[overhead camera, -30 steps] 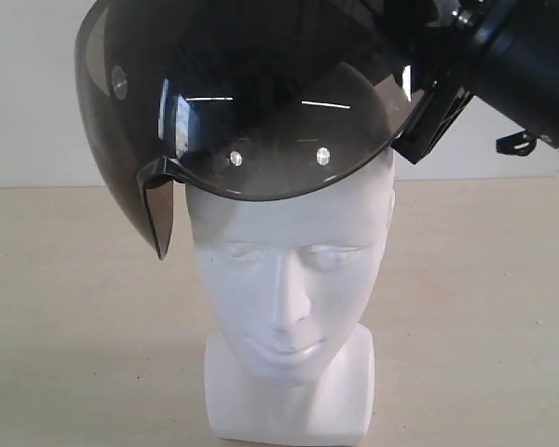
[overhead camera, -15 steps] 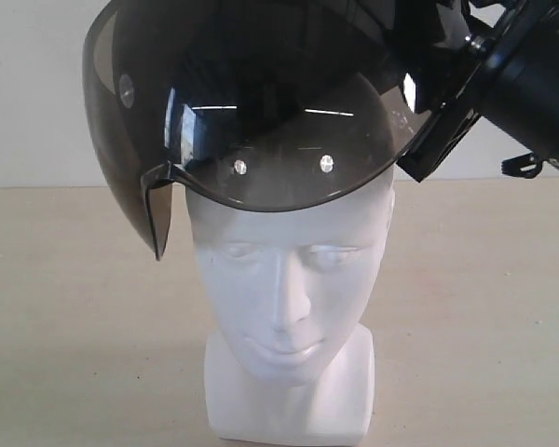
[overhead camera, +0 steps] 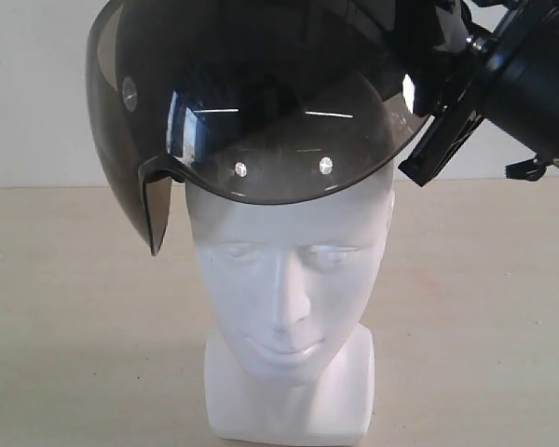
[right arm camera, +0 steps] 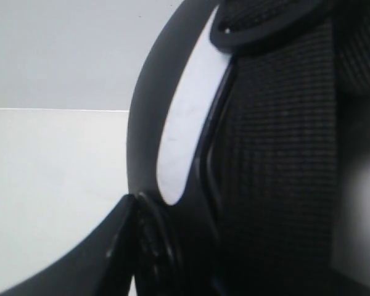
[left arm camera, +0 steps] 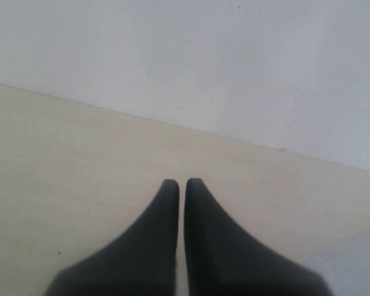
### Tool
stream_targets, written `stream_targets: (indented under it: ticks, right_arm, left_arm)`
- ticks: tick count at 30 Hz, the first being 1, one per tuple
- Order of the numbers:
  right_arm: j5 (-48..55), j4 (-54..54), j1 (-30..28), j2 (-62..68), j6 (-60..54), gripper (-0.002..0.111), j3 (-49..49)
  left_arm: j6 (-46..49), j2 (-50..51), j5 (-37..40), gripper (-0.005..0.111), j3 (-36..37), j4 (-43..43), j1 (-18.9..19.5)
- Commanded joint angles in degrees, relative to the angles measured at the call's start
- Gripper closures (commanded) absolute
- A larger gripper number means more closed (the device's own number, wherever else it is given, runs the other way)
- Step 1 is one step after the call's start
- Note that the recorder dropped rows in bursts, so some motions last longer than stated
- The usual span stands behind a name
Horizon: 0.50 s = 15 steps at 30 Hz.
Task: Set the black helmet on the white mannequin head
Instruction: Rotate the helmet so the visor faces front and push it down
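Exterior camera faces the white mannequin head [overhead camera: 289, 279] head-on, close; right wrist camera nearly touches the black helmet [right arm camera: 277, 160]

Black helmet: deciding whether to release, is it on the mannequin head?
Partly on: the black helmet caps the white mannequin head, visor rim at forehead; right gripper grips its edge.

No legible text anywhere, seemingly.

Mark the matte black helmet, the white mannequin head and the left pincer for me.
matte black dome helmet [overhead camera: 261, 93], exterior view, on its smoky visor's front.
smooth white mannequin head [overhead camera: 284, 289], exterior view, on the nose.
left pincer [left arm camera: 182, 185], left wrist view, midway between its closed fingertips.
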Motion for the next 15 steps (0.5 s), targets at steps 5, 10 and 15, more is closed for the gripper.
stream_targets:
  ticks: [5,10,15]
  right_arm:
    - [4.10,-7.38,-0.26,-0.39,1.05,0.109,1.62]
    - [3.31,-7.22,-0.26,-0.39,1.05,0.109,3.84]
    - [2.85,-7.76,-0.26,-0.39,0.93,0.109,5.13]
  left_arm:
    - [-0.22,-0.10,0.16,0.102,0.21,0.21,-0.25]
    - [-0.22,-0.10,0.16,0.102,0.21,0.21,-0.25]
    - [-0.22,-0.10,0.16,0.102,0.21,0.21,-0.25]
